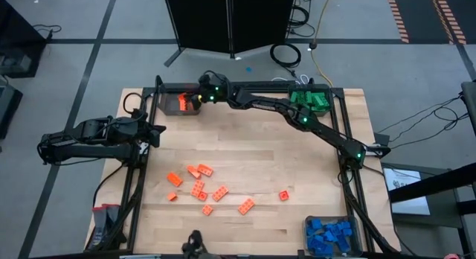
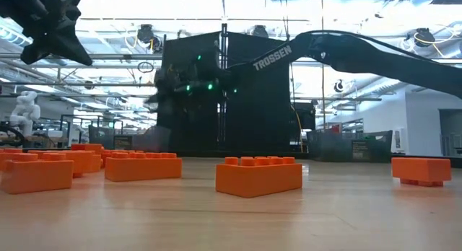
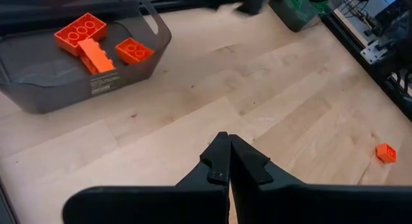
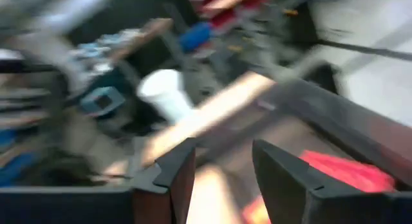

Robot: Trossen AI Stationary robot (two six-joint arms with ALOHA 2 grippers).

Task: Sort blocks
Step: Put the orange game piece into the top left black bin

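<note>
Your wooden table (image 1: 297, 162) carries three clear grey bins: one at the far left (image 1: 169, 104) with orange blocks (image 3: 87, 44) in it, one at the far right (image 1: 312, 101) with green blocks (image 1: 309, 99), and one at the near right corner (image 1: 329, 237) with blue blocks (image 1: 331, 233). Your right arm (image 1: 312, 125) reaches across the far edge, its right gripper (image 4: 222, 169) over the far-left bin with fingers parted and nothing between them. Your left gripper (image 3: 228, 163) waits over the left side of the table, fingers pressed together and empty. About ten loose orange blocks (image 1: 204, 188) lie scattered on the near middle of the table, one (image 1: 284, 195) apart to the right.
</note>
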